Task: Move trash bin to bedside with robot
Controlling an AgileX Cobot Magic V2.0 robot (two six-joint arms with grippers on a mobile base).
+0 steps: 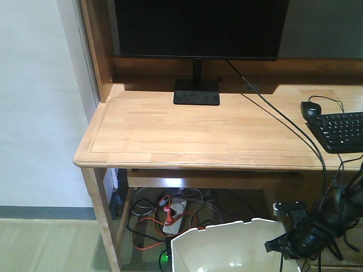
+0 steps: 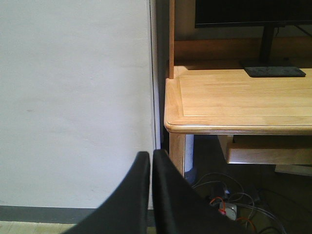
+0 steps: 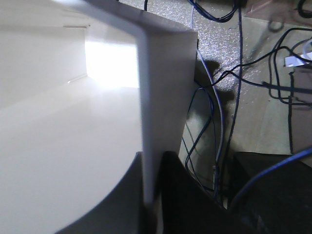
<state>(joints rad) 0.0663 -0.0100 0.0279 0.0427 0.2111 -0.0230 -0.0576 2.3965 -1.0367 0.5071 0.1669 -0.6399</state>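
The cream-white trash bin (image 1: 227, 249) stands on the floor in front of the desk, at the bottom of the front view; only its angular rim and part of the inside show. My right gripper (image 1: 278, 245) is at the bin's right rim. The right wrist view shows that gripper (image 3: 152, 158) shut on the thin wall of the trash bin (image 3: 73, 146), one finger inside and one outside. My left gripper (image 2: 150, 155) is shut with nothing in it, pointing at the white wall beside the desk's left corner. The bedside is out of view.
A wooden desk (image 1: 198, 130) carries a monitor (image 1: 198, 28), a keyboard (image 1: 340, 130) and a mouse (image 1: 310, 109). A power strip (image 1: 173, 218) and tangled cables lie under it. More cables (image 3: 219, 97) run over the floor right of the bin. A white wall (image 2: 73, 97) stands left.
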